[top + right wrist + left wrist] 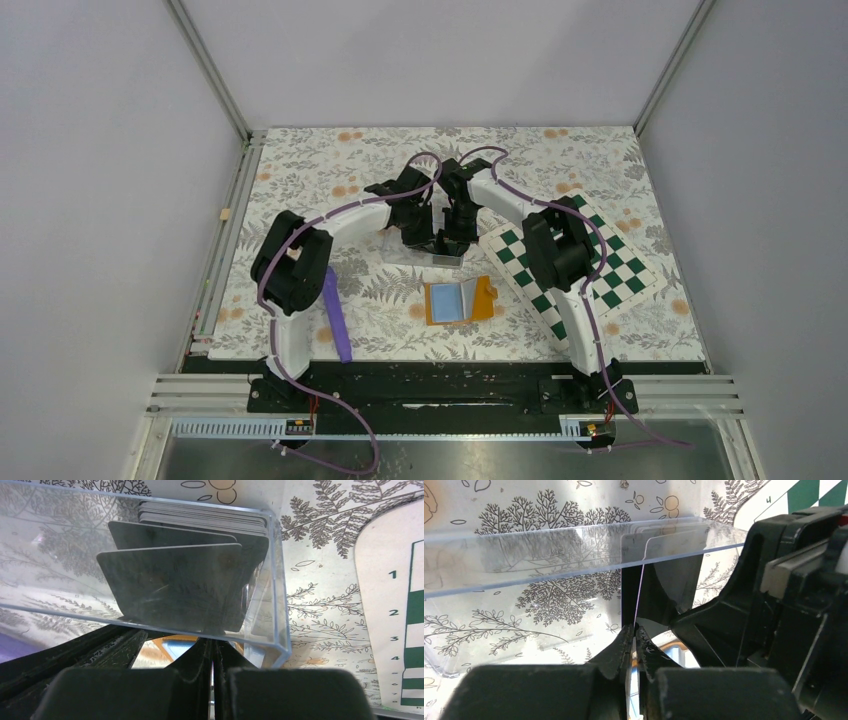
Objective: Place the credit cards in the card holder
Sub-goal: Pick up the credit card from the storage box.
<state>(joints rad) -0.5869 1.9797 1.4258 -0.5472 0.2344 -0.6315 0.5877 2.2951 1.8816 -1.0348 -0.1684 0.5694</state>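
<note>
Left pincer (pixel 634 632) pinches one credit card (pixel 640 595) edge-on at the clear box (pixel 524 555). Right pincer (pixel 212 647) is pressed together; grasp unclear. Other cards (pixel 175 587) stand in the box. Card holder (pixel 458 300) lies open on the bench (pixel 300 160) nearby.

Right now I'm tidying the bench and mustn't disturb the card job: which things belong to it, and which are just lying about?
Belongs to the job: credit cards, orange card holder, clear box holding the cards.
Just lying about: green chessboard mat, purple strip.
</note>
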